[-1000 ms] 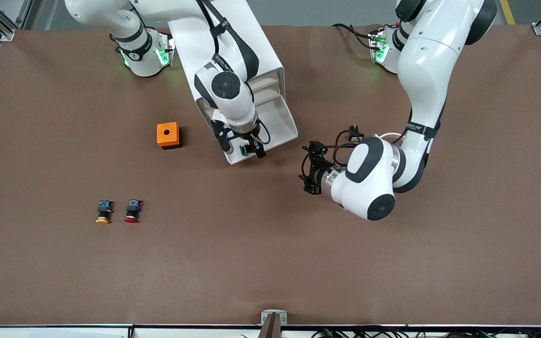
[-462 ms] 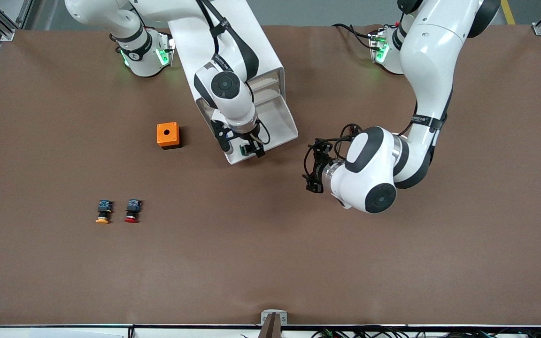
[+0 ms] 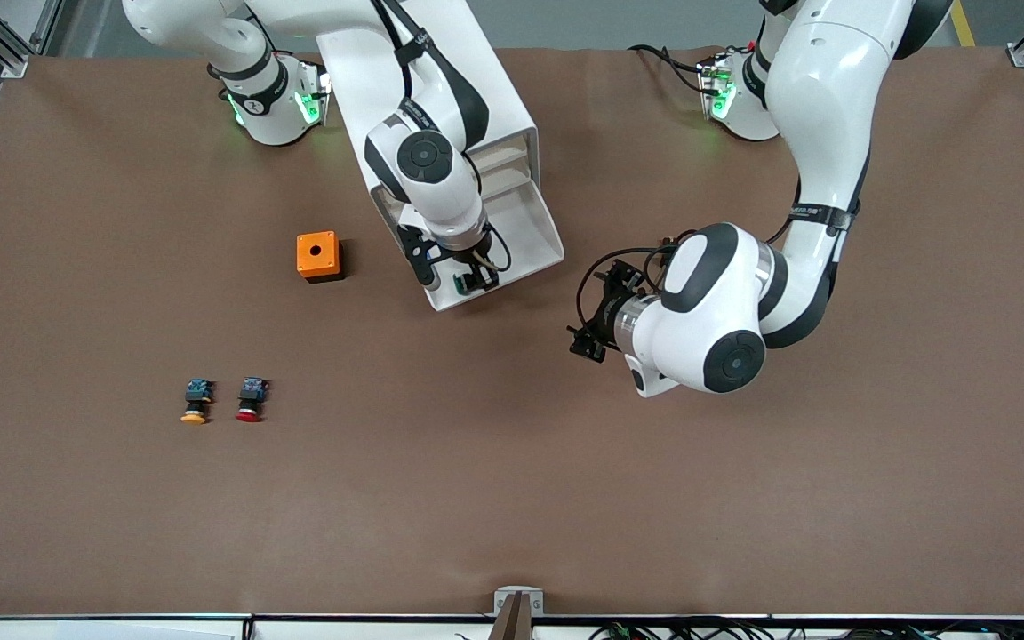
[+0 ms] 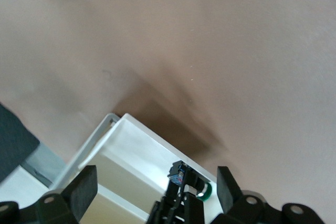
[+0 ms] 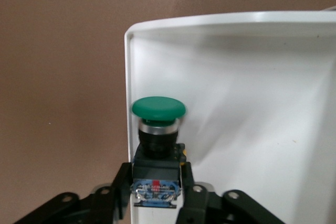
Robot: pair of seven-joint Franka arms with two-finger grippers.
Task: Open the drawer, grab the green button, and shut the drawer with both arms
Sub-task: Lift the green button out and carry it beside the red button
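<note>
The white cabinet (image 3: 496, 93) stands near the robots' bases, with its lowest drawer (image 3: 537, 238) pulled out toward the front camera. My right gripper (image 3: 469, 283) is shut on the green button (image 3: 461, 284) and holds it over the drawer's front corner. In the right wrist view the fingers (image 5: 195, 195) clamp the button's black-and-blue body below the green cap (image 5: 158, 107), above the drawer's rim (image 5: 127, 66). My left gripper (image 3: 590, 322) is open and empty over the table beside the drawer, toward the left arm's end. Its wrist view looks between its fingers (image 4: 228, 188) at the drawer (image 4: 136, 145) and the held button (image 4: 206, 193).
An orange box (image 3: 317, 256) with a round hole sits beside the cabinet toward the right arm's end. A yellow-capped button (image 3: 196, 402) and a red-capped button (image 3: 250, 400) lie side by side nearer the front camera.
The left arm's forearm has swung and its open gripper has tilted and shifted slightly toward the drawer. The right gripper with the green button has barely moved.
</note>
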